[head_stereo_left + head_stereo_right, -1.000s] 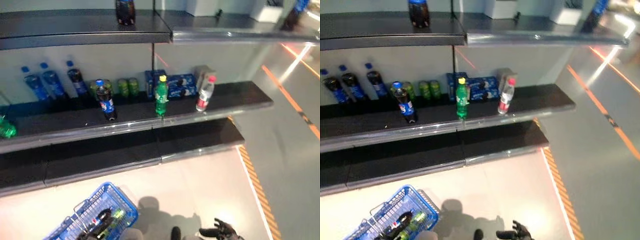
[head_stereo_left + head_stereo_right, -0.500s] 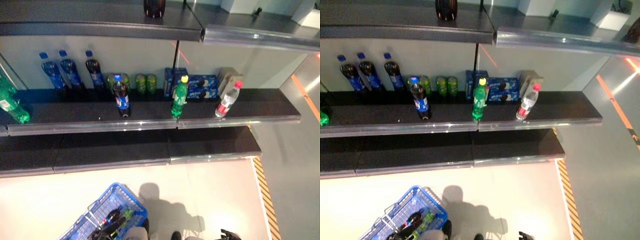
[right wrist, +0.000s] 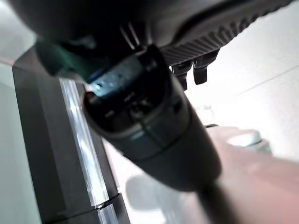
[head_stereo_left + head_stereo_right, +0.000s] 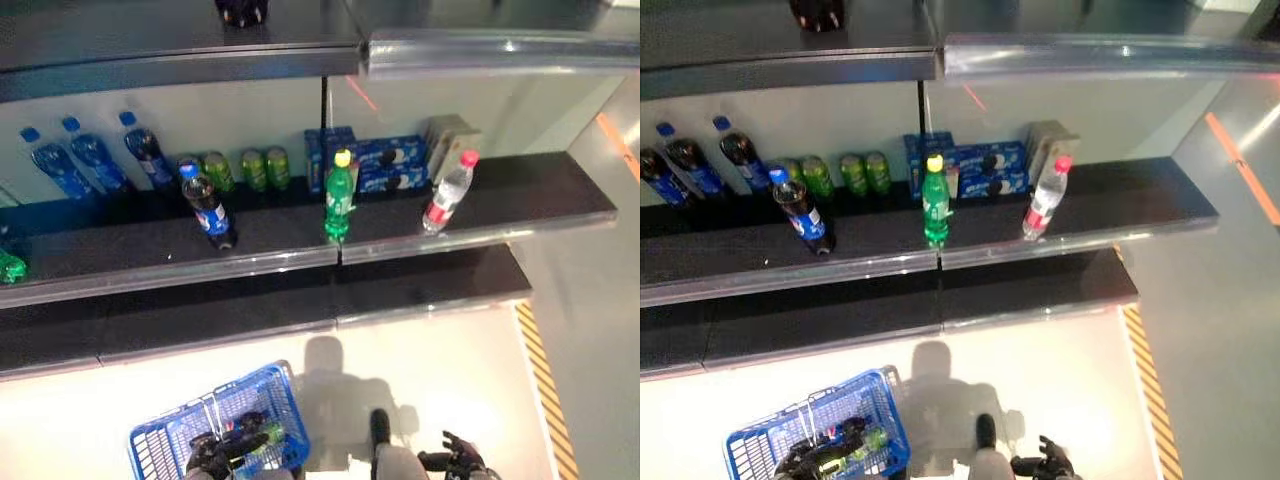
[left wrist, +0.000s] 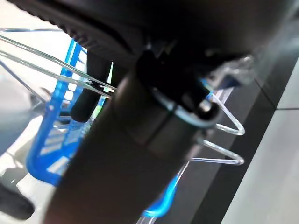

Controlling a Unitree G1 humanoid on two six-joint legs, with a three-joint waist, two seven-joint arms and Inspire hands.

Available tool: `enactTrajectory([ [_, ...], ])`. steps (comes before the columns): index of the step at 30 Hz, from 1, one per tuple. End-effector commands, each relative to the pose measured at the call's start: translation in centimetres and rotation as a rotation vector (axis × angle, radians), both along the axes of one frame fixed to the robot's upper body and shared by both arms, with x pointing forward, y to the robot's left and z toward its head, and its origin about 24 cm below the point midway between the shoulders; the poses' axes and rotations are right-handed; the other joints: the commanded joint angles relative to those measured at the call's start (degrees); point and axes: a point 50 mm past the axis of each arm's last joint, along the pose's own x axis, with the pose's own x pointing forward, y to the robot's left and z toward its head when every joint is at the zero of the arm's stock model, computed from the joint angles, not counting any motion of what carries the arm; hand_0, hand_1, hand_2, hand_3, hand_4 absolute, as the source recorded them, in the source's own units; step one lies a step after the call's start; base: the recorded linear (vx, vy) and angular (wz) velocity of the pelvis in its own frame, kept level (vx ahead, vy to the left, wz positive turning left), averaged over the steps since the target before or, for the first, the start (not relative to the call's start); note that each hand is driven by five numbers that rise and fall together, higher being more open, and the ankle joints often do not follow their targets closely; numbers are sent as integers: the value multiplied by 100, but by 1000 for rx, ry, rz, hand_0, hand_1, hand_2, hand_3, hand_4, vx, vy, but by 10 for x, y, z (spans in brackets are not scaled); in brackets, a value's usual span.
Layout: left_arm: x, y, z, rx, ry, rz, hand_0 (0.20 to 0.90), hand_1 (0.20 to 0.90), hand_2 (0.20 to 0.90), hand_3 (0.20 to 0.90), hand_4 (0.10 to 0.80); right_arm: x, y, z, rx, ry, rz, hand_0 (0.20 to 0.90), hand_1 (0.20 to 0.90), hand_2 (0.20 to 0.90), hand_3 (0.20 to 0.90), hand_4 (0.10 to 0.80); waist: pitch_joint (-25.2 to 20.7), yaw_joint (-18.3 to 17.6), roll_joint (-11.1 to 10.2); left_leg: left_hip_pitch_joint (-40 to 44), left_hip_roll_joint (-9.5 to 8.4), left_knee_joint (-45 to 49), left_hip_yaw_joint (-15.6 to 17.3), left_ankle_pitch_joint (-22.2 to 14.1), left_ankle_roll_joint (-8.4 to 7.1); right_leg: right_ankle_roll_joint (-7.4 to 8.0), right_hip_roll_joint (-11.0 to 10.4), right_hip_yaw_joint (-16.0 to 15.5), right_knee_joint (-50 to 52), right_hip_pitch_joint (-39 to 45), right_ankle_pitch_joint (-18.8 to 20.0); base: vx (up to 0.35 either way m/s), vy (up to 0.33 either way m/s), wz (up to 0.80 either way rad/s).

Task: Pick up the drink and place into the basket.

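Drink bottles stand upright mid-frame, far above my right hand, fingers loosely spread, empty; left hand grips basket.

The basket is blue plastic with bright wire handles; the shelves look dark, matt, with glossy edges.

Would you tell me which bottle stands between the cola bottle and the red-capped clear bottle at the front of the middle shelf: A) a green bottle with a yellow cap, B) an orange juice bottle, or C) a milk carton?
A: the green bottle with a yellow cap stands near the shelf edge, between the cola bottle and the red-capped clear bottle.
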Motion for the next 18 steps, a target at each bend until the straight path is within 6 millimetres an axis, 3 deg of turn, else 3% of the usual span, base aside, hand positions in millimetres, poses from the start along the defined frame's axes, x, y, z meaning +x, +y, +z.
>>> enactTrajectory([
  [1, 34, -1, 13, 37, -158, -105, 300, 300, 300, 200, 100, 30, 15, 13, -90, -143, 355, 900, 900, 900, 900, 800, -173, 123, -265, -636, 222, 321, -101, 362, 46, 90, -133, -202, 344, -29, -51, 151, -289, 13],
  [5, 37, 1, 15, 56, -155, -159, 300, 300, 300, 200, 100, 74, 34, 44, -99, -342, 554, 900, 900, 900, 900, 800, -92, 164, -294, -787, 419, 357, -94, 485, -95, 3, -80, -482, 511, -91, -217, 13, -138, 29],
  [6, 38, 1, 15, 57, -156, -162, 300, 300, 300, 200, 100, 75, 35, 46, -94, -353, 554, 900, 900, 900, 900, 800, -87, 160, -293, -794, 426, 360, -92, 490, -102, -1, -80, -499, 516, -94, -222, -5, -61, 41],
  [7, 40, 3, 17, 61, -169, -176, 300, 300, 300, 200, 100, 96, 42, 70, -75, -466, 590, 900, 900, 900, 900, 800, -35, 133, -295, -834, 449, 356, -74, 514, -137, -16, -95, -588, 518, -126, -239, -13, -28, 38],
  [8, 40, 4, 17, 61, -173, -173, 300, 300, 300, 200, 100, 99, 43, 75, -71, -494, 601, 900, 900, 900, 900, 800, -22, 125, -294, -838, 455, 350, -68, 520, -143, -19, -97, -606, 517, -133, -243, -16, -11, 41],
  [9, 39, 7, 18, 65, -179, -165, 300, 300, 300, 200, 100, 115, 48, 102, -67, -611, 663, 900, 900, 900, 900, 800, 9, 92, -286, -821, 465, 295, -61, 527, -156, -19, -107, -636, 517, -156, -251, 9, 19, 28],
  [12, 30, 12, 18, 75, -170, -169, 300, 300, 300, 200, 100, 134, 47, 157, -80, -835, 723, 900, 900, 900, 900, 800, -10, 21, -270, -721, 469, 203, -20, 501, -151, 29, -142, -605, 562, -163, -296, 96, 62, 13],
  [18, 20, 20, 18, 82, -155, -149, 300, 300, 300, 200, 100, 149, 24, 265, -164, -1256, 734, 900, 900, 900, 900, 800, -80, -117, -219, -527, 483, 329, 231, 303, -137, 136, -274, -497, 709, -88, -403, 138, 76, 2],
])
